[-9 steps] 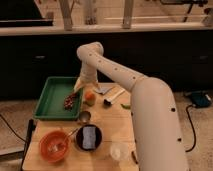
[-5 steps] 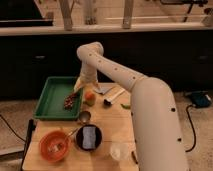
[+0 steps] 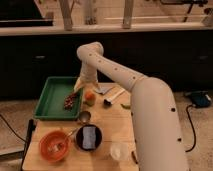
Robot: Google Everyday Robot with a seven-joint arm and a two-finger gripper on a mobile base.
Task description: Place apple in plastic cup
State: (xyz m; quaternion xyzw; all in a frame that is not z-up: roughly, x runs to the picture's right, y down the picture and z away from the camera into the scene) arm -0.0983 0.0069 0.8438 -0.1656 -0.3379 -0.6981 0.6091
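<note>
Basically nothing's moved in the last second. The white arm is in the same pose, with the gripper [image 3: 81, 91] down at the right edge of the flat green plastic tray [image 3: 50, 102], just beside the small round orange-green apple [image 3: 90, 97]. The apple sits in the same spot on the wooden table [image 3: 112, 120], next to the tray. Can't tell how far the gripper is open or whether it has hold of anything. The clear plastic cup [image 3: 117, 150] is at the near edge, well apart from the apple, beside the dark round bowl [image 3: 89, 137] and the orange bowl [image 3: 54, 143]. My read: grasp stage, pick unconfirmed, transfer to the cup all ahead.
</note>
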